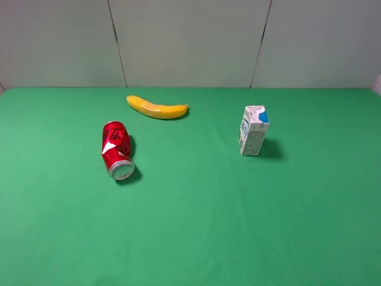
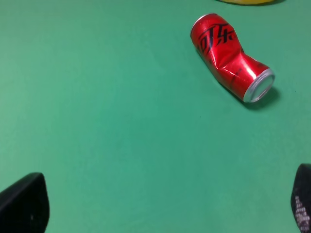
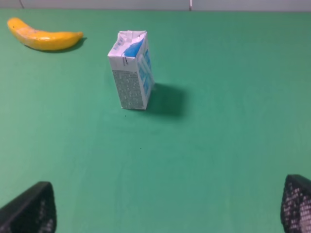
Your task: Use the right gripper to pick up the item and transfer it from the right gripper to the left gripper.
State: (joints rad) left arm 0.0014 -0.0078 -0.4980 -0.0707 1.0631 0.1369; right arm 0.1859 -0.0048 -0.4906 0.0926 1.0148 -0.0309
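Green cloth is covering the desk (image 1: pixel 190 238) from edge to edge, and a grey panelled wall (image 1: pixel 190 42) is rising behind its far edge.

Exterior high view: the milk carton (image 1: pixel 253 131) is standing upright on the right half of the desk, nearer the far edge than the near one. Its gabled top is crumpled and nothing is touching it. A red soda can (image 1: pixel 117 150) is lying on its side on the left half, dented at the middle, with its silver end facing the near edge. A yellow banana (image 1: pixel 157 108) is lying close to the far edge, left of centre, apart from the can.

Left wrist view: the left gripper (image 2: pixel 163 208) is facing bare cloth, its jaws standing wide apart and holding nothing. Only its black fingertips (image 2: pixel 22 206) are showing, so the arm's pose cannot be told. The can is lying well ahead of them.

Right wrist view: the right gripper (image 3: pixel 163 208) is pointing at a slant toward the far edge, jaws spread wide and empty. The carton is standing well ahead of the gap between them, untouched, with the banana lying beyond it.
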